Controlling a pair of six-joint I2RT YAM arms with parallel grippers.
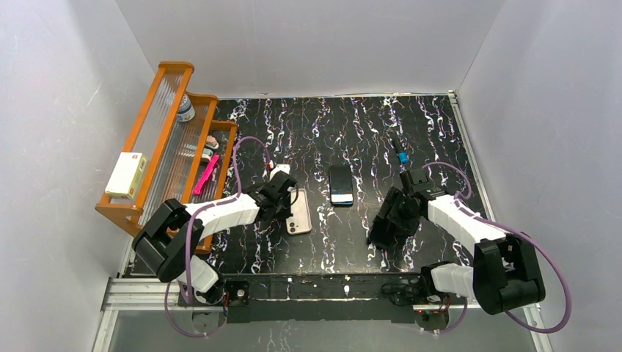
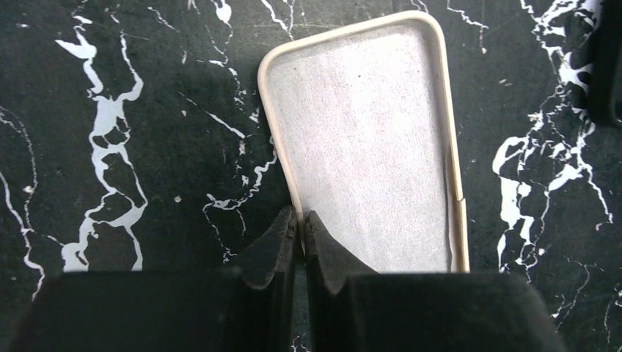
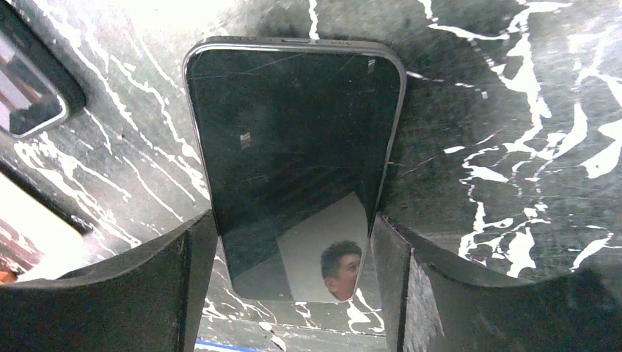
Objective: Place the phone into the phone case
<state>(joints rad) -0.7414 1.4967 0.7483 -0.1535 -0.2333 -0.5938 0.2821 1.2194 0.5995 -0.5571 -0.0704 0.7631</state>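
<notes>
The pale beige phone case (image 1: 299,215) lies open side up on the black marbled table, left of centre. In the left wrist view its empty grey inside (image 2: 367,139) faces up. My left gripper (image 1: 283,196) is shut on the case's left rim (image 2: 301,220), one finger inside the shell and one outside. My right gripper (image 1: 386,220) is at right of centre, shut on the phone (image 3: 293,147). This black phone sits screen up between the two fingers (image 3: 198,257), gripped by its long sides and tilted over the table.
A second black phone (image 1: 341,185) lies flat at the table's centre, between the two grippers; it also shows in the right wrist view (image 3: 29,88). A wooden rack (image 1: 165,147) with a bottle, a white box and a pink item stands at left. A small blue connector (image 1: 402,156) lies behind the right gripper.
</notes>
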